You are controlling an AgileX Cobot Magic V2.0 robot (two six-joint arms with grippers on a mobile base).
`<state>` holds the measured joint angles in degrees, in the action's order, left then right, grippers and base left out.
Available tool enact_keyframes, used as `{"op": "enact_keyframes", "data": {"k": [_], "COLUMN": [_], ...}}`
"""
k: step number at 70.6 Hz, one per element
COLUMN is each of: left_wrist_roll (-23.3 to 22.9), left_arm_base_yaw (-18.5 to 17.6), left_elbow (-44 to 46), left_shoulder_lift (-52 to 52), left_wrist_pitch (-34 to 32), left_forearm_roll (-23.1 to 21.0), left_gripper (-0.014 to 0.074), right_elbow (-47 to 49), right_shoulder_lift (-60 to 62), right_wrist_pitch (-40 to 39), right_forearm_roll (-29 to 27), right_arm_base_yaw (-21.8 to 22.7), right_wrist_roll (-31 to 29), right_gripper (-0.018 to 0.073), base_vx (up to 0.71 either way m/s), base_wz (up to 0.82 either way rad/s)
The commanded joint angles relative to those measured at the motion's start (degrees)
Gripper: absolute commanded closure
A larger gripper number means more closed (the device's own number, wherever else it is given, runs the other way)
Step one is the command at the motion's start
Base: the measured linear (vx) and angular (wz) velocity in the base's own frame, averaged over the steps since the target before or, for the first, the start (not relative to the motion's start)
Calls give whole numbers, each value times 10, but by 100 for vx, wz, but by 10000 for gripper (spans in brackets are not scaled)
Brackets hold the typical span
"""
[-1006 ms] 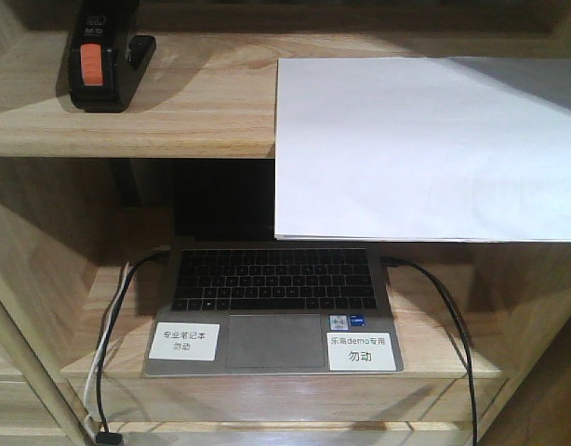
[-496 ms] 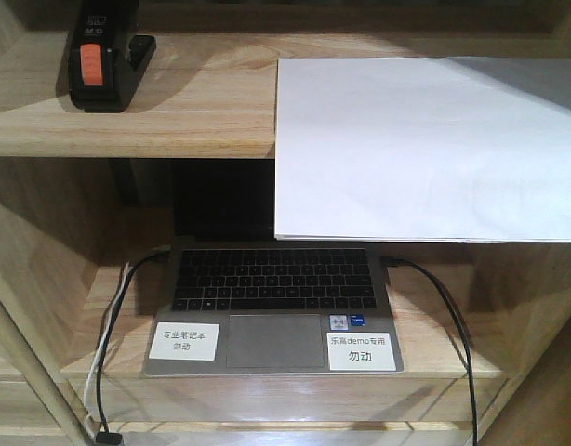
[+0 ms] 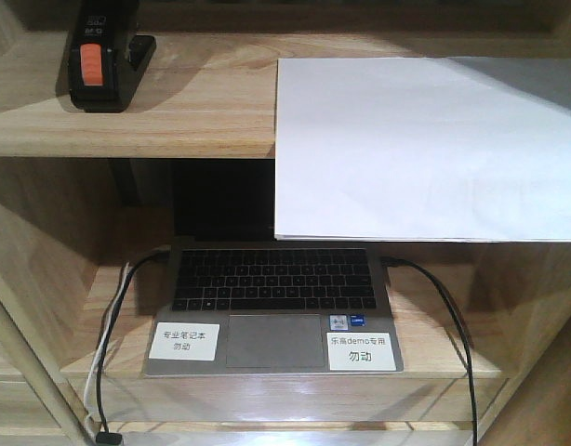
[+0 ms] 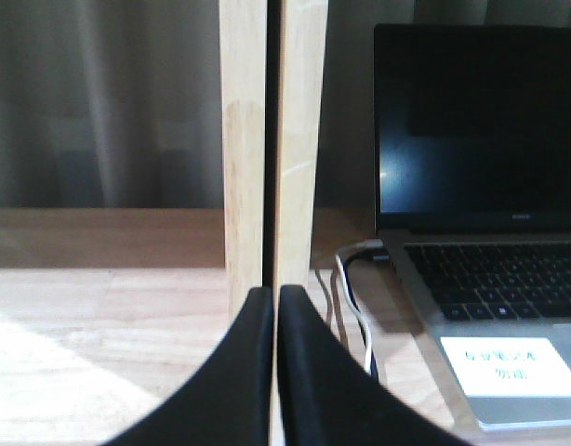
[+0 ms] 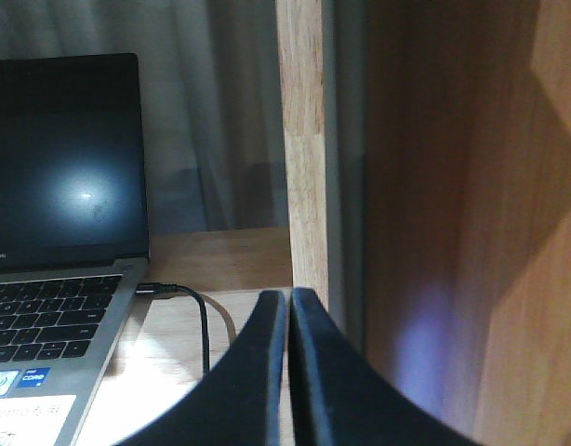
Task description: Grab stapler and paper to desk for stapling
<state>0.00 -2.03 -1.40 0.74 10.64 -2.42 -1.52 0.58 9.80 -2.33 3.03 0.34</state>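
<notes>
The black stapler (image 3: pixel 101 58) with its orange label stands on the upper shelf board (image 3: pixel 202 111) at the far left. To its right lies the white paper (image 3: pixel 425 149), with its front part hanging out over the shelf edge. Neither gripper shows in the front view. My left gripper (image 4: pixel 272 297) is shut on nothing, low in front of a light wooden upright (image 4: pixel 267 139). In the right wrist view my right gripper (image 5: pixel 289 299) is also shut and empty, facing another upright (image 5: pixel 302 158). The desk is out of view.
An open laptop (image 3: pixel 272 297) with two white stickers sits on the lower shelf under the paper, also seen as the laptop (image 4: pixel 481 186) and the laptop (image 5: pixel 53 232). Cables (image 3: pixel 453 325) run from both its sides. A darker wooden panel (image 5: pixel 471 232) stands close on the right.
</notes>
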Motion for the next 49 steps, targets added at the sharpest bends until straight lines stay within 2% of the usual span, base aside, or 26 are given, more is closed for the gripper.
{"op": "enact_keyframes", "data": {"k": [1,12,25,34,49], "left_wrist_roll": [-3,-3,-5,-5,-5], "left_arm_base_yaw": [-2,-2,-2,-2,-2], "left_elbow": [-4,-4,0,32,186], "left_shoulder_lift": [9,9,9,9,2], "left_wrist_pitch": [-56,-101,-217,-285,-239], "left_forearm_roll": [-2,-2,-2,-2,-2], "left_gripper": [596,596,596,596,596], "right_elbow": [-2,-2,7,59,195], "right_shoulder_lift": [6,6,6,6,3], "right_wrist_pitch": [-50,-92,-203,-223,-202], "right_forearm_roll": [2,1,1,2,3], "right_arm_base_yaw": [4,4,4,4,4], "right_wrist_roll": [-3,-3,-3,-3,-16], "right_gripper": [565,565,565,565,565], "base_vx": [0,0,0,0,0], "base_wz": [0,0,0,0,0]}}
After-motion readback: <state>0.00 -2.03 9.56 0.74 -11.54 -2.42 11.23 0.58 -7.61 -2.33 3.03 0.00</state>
